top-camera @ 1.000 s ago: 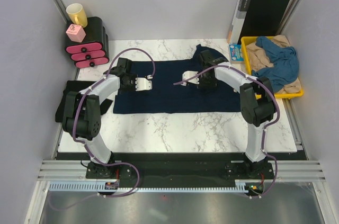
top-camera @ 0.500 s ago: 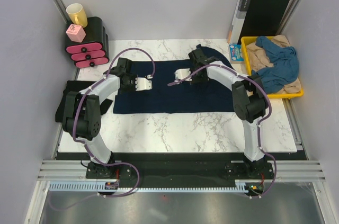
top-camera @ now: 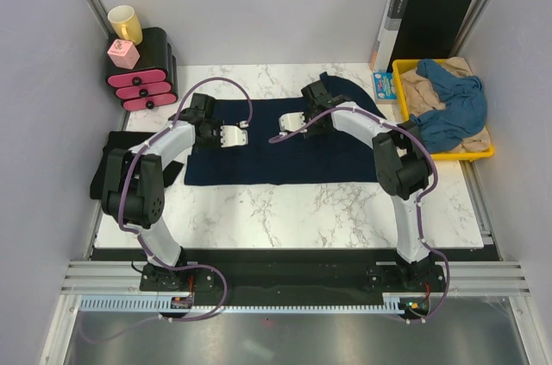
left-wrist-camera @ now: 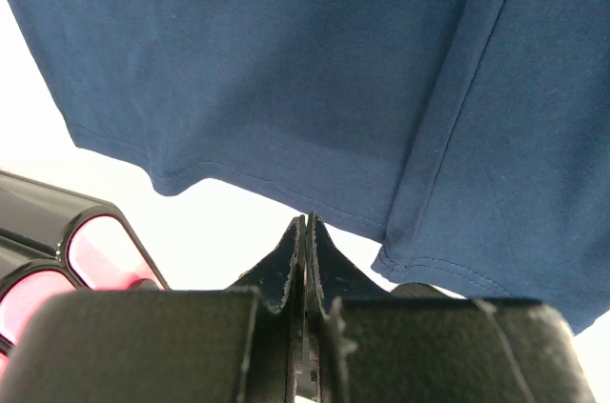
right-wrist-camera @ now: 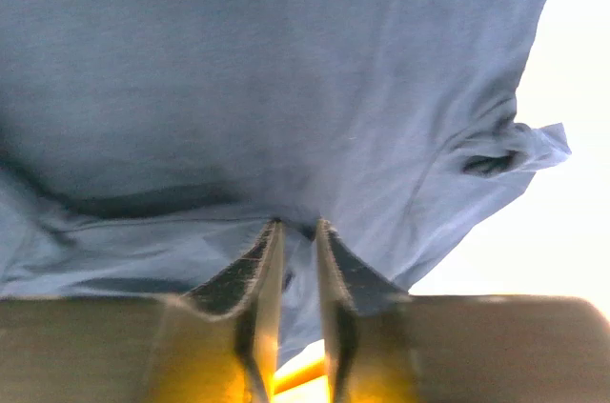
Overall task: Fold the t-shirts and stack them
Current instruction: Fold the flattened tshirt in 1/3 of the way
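Right wrist: hand [right-wrist-camera: 295,225] low over t-shirt [right-wrist-camera: 286,79]

Overhead and close wrist views share the t-shirt [top-camera: 285,162].

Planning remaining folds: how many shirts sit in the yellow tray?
2: a blue shirt bunched on top toward the right, a beige shirt under it at the left. Others may be hidden beneath.

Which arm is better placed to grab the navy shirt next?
Probably right: the right gripper, jaws slightly parted, sits at a bunched ridge of the navy t-shirt. The left gripper is shut, beside its hem.
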